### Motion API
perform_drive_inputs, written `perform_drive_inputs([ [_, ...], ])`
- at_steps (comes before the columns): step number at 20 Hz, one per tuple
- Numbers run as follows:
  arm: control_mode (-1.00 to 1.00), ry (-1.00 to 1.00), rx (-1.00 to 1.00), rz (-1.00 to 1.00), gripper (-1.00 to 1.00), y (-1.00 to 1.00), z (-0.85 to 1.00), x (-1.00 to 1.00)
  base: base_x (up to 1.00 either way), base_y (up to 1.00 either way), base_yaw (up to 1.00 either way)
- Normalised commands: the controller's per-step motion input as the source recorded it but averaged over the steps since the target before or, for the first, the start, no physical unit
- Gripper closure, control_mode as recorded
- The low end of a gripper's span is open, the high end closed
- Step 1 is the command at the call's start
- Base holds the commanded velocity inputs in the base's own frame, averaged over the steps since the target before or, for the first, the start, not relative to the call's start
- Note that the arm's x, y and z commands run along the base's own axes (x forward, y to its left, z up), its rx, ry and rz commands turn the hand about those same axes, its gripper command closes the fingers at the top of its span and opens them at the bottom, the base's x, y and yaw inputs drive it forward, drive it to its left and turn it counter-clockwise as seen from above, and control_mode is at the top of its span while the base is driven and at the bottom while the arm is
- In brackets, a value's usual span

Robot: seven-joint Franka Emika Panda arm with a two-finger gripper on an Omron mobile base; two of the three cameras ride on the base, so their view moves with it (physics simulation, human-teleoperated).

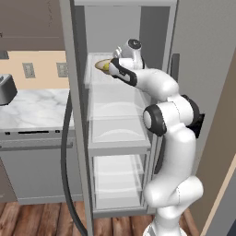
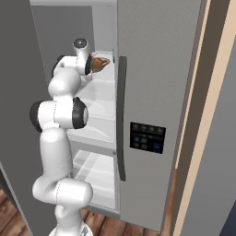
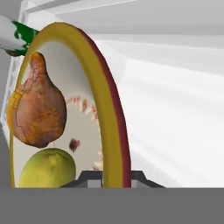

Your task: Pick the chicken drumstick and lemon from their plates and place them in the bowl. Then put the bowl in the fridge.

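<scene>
My hand [image 3: 105, 181] is pinched tight on the rim of the bowl [image 3: 111, 109], and I am holding the bowl up inside the fridge [image 2: 156, 69], over the top shelf [image 1: 99, 79]. So I think I am on the last step, putting the bowl away. The food is already in it. Closest to my hand is the lemon [image 3: 47, 168], round and yellow-green, with smooth skin. Right next to it, touching it or nearly so, is the chicken drumstick [image 3: 37, 109], orange-brown and bumpy, fat at one end and thin at the bone end. The bowl is wide and shallow, with a thin tan rim and a pale inside with little dark red spots. It looks hard and shiny, so it could slip. From the right base view I can see the bowl [image 2: 100, 63] sitting just past my wrist, with the brown chicken showing in it. Next I should lower the bowl until its bottom is flat on the shelf, then let go and pull my arm straight back out. I must keep it level so the round lemon does not roll out. Farther in, the shelf looks white, flat and smooth. More clear white shelves sit below it. Far off to the side is a gray marble counter [image 1: 37, 108].
</scene>
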Motion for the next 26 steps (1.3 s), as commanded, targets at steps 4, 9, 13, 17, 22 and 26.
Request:
perform_drive_inputs([
  [4,-1.0,0.0,0.0,0.0,1.0,0.06,-0.06,0.43,0.0,0.0,0.0],
  [9,-1.0,0.0,0.0,0.0,1.0,0.06,-0.12,0.4,0.0,0.0,0.0],
  [13,-1.0,0.0,0.0,0.0,1.0,0.04,-0.07,0.31,0.0,0.0,0.0],
  [17,-1.0,0.06,0.0,0.0,-1.0,0.01,-0.01,0.13,0.0,0.0,0.0],
  [22,-1.0,0.05,0.0,0.0,-1.0,0.0,0.0,0.02,0.0,0.0,0.0],
  [26,-1.0,0.0,0.0,0.0,-1.0,0.0,0.01,-0.01,0.0,0.0,0.0],
])
